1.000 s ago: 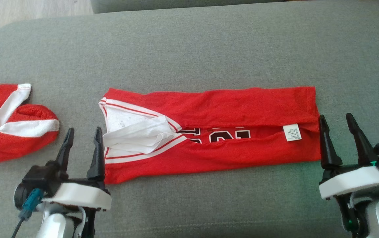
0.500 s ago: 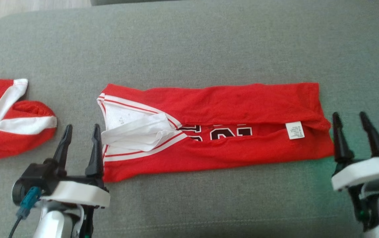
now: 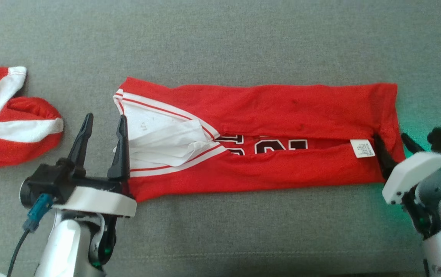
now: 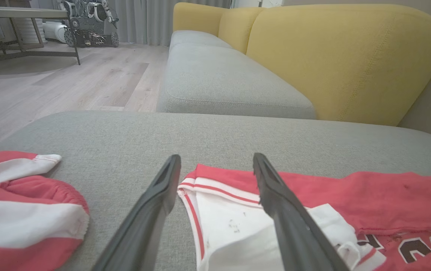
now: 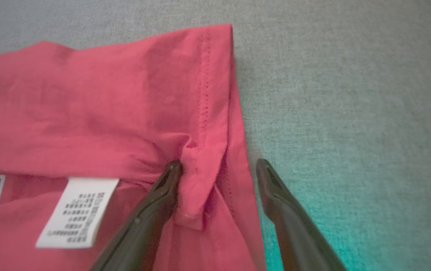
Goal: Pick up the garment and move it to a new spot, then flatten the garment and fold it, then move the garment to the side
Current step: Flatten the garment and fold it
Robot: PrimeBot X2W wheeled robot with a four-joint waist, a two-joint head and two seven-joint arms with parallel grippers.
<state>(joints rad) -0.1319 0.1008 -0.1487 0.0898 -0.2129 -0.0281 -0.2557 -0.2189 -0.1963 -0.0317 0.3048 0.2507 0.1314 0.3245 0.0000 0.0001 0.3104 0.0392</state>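
Note:
The garment (image 3: 282,111) is a red jersey with white trim, folded into a long band across the grey cushion (image 3: 220,38). My left gripper (image 3: 106,117) stands open at its neck end, one finger over the white panel (image 4: 230,226) and the other over bare cushion, as the left wrist view of the gripper (image 4: 216,158) shows. My right gripper (image 3: 390,137) is open at the hem end. In the right wrist view this gripper (image 5: 219,162) straddles the hem edge of the garment (image 5: 106,94), its left finger resting on the bunched red cloth beside a white label (image 5: 76,210).
A second red and white garment (image 3: 9,127) lies bunched at the cushion's left end. In the left wrist view a yellow sofa back (image 4: 343,56) rises behind the cushion, with wooden floor (image 4: 87,79) beyond.
The head camera has tilted down and closer. My right gripper has moved in over the hem edge, from beside it. My left gripper has edged slightly over the neck end. Both stay open.

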